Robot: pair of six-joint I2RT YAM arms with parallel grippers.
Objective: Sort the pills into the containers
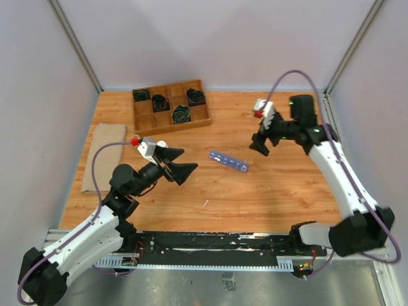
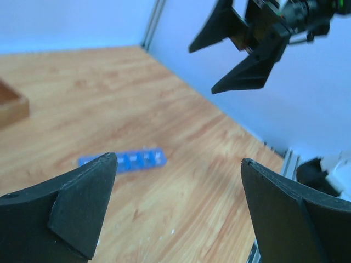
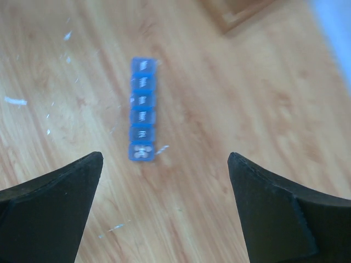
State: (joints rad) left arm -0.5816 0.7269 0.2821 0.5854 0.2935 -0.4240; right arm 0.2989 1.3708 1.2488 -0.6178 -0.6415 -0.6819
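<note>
We see the blue pill organizer (image 1: 228,161) lying flat on the bare wood of the table (image 1: 280,191), roughly mid-table and slanted, with nothing touching it. It sits between the two arms: the left gripper (image 1: 189,159) is to its left and the right gripper (image 1: 260,148) is up and to its right, and both are clear of it. The left gripper's jaws stand wide apart with nothing between them. In its wrist view the two dark fingers (image 2: 66,203) frame open tabletop, with the strip lying beyond them near the left one. The right gripper's jaws are spread just as wide and are empty too. Its wrist camera looks down on the strip, which runs lengthwise away from the lens in the gap between the fingers (image 3: 49,208), well below them. We make out pale labels on the row of compartments, but the picture is too blurred for us to tell whether the lids are shut or what lies inside. A few small pale flecks (image 3: 15,101) lie scattered on the wood near the strip, and we cannot say what they are. At the far left of the table stands a wooden grid tray (image 1: 172,125) with black coils (image 1: 181,115) in several cells. A flat brown sheet of cardboard (image 1: 102,156) lies along the left edge, apart from everything else.
</note>
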